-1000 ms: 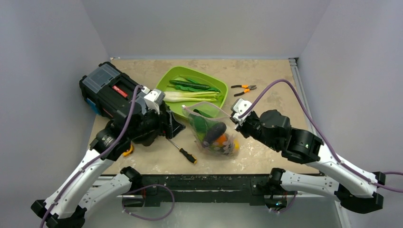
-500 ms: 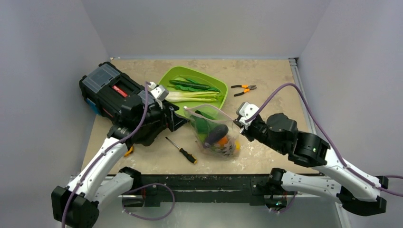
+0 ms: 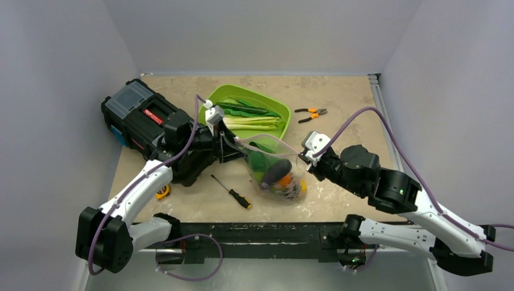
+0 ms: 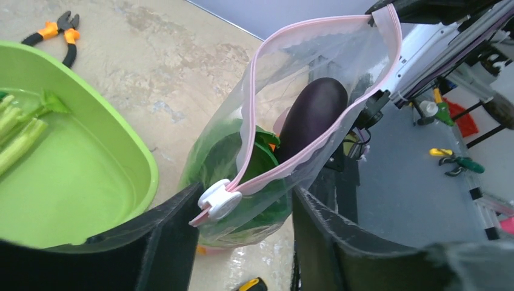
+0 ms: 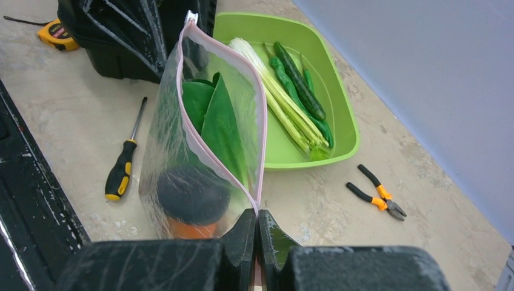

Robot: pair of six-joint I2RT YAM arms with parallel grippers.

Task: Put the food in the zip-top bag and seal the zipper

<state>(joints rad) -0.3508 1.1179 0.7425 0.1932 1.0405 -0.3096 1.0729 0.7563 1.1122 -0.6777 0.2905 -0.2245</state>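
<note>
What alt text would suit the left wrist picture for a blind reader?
An open clear bag holding an eggplant and green leaves, its white zipper slider between the gripper's black fingers. A green tray sits left.

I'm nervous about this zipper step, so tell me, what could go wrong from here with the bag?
The green leaves poke up to the open zipper, so the slider could jam against them. The left gripper is open around that slider and may close off-centre, while only the right gripper pinches the zip-top bag at its far corner. Green vegetables lie in the tray; sealing now would likely leave them out.
</note>
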